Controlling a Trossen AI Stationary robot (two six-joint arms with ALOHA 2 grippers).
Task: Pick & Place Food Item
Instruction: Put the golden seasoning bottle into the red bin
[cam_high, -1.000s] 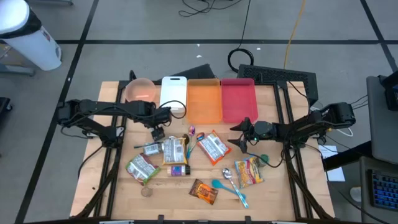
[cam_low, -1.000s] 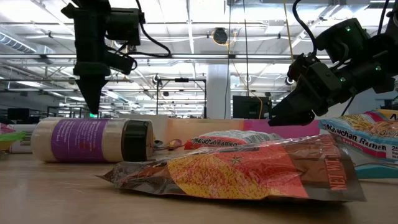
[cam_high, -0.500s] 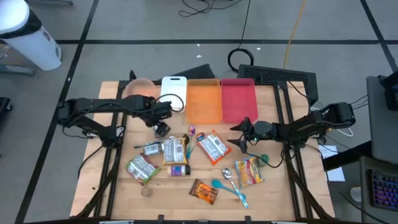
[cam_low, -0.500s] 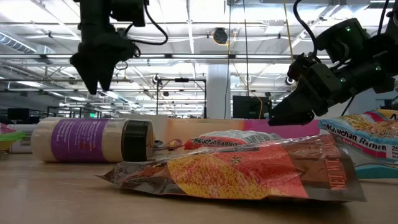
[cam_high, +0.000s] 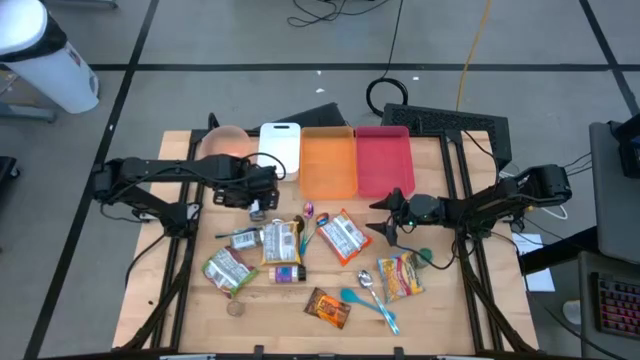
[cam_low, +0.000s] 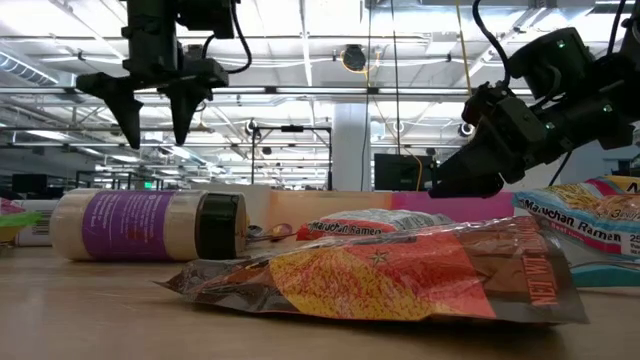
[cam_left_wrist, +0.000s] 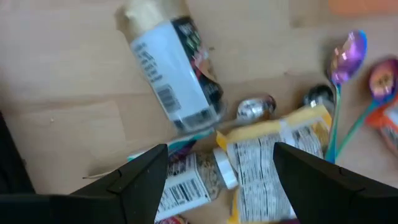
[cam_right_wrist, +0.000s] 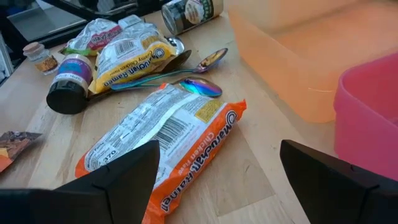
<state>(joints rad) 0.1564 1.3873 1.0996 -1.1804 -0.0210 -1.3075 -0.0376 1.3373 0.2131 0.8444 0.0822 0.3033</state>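
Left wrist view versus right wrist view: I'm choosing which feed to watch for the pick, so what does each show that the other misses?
Only the left wrist view shows the barcode side of the white can lying on its side, straight below the open left gripper.

Only the right wrist view clearly shows the orange ramen pack, orange bin, pink bin and purple-labelled jar, ahead of the open right gripper.

Both show the iridescent spoon and wooden table.

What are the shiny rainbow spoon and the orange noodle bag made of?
The rainbow spoon looks like polished metal: it gleams with mirror-like, colour-shifting reflections. The orange noodle bag looks like thin glossy plastic film, since it crinkles, shines and carries printed lettering.
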